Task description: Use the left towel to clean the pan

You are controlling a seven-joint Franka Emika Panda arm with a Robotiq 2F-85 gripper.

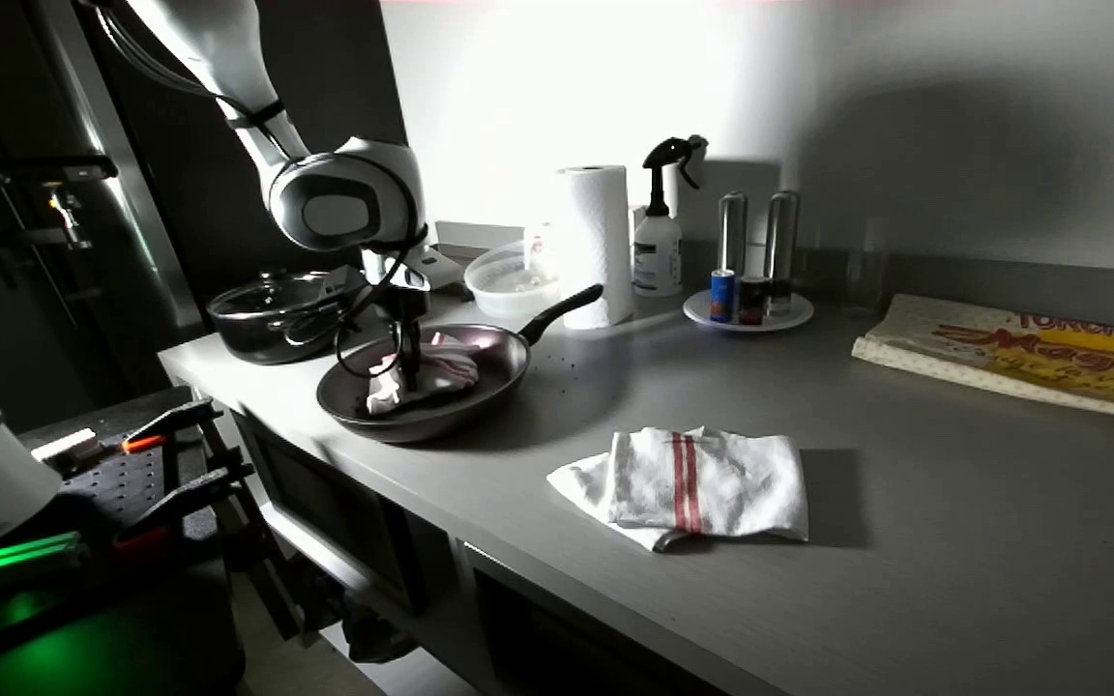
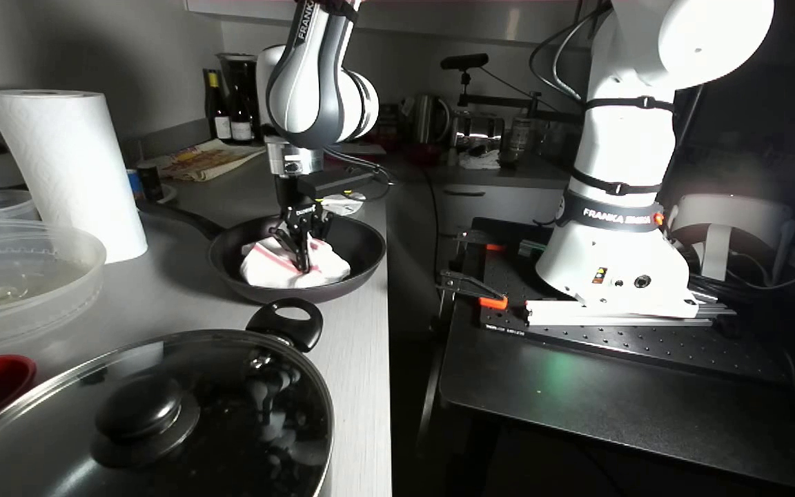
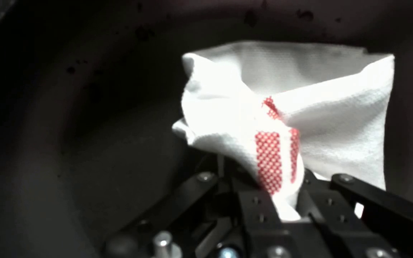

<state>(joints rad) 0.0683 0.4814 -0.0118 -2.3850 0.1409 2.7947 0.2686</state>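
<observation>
Wrist view shows my fingers [image 3: 258,211] pinching a red-striped fold of the left towel [image 3: 224,107], its loose part spread toward 12 o'clock inside the pan [image 3: 120,172]. Dark specks [image 3: 143,33] sit between 9 and 12 o'clock from it. I take this for the wiping step: to do it well, I'd press lightly, so that towel, not bare fingers, meets the pan, and sweep overlapping arcs toward those specks. In an exterior view, the edge of the worktop [image 1: 982,541] runs just beside the pan at 7 o'clock, and the pan's handle [image 1: 557,314] points to 2 o'clock. A hard stroke toward 7 could push the pan off, so I'd ease up there.
</observation>
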